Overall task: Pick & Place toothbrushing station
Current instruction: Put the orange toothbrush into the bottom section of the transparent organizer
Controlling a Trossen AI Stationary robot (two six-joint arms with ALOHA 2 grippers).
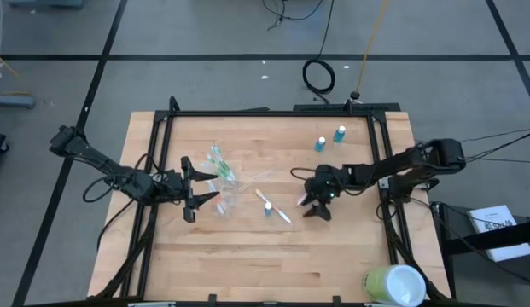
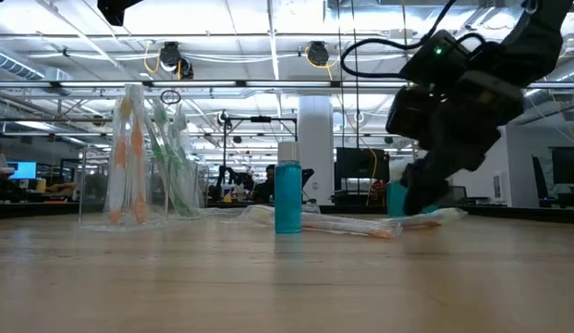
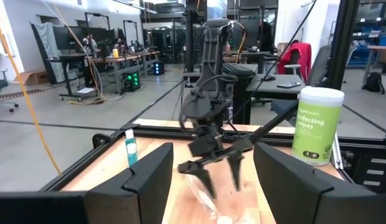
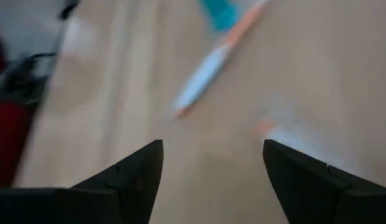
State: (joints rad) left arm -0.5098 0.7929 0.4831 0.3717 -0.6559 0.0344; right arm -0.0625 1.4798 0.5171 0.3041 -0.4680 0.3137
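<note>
Both grippers released: left gripper point(image 1: 205, 181) beside clear cup point(image 1: 228, 198) holding toothbrushes point(image 1: 219, 162) mid-desk, right gripper point(image 1: 308, 199) over loose toothbrush point(image 1: 280, 212); standing tube point(image 1: 267, 207) and two tubes point(image 1: 329, 139) near far edge unplaced.

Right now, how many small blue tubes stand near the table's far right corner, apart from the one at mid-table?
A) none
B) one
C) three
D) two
D: the high view shows two blue tubes upright side by side near the far right corner, with a third tube at mid-table beside a toothbrush.
</note>
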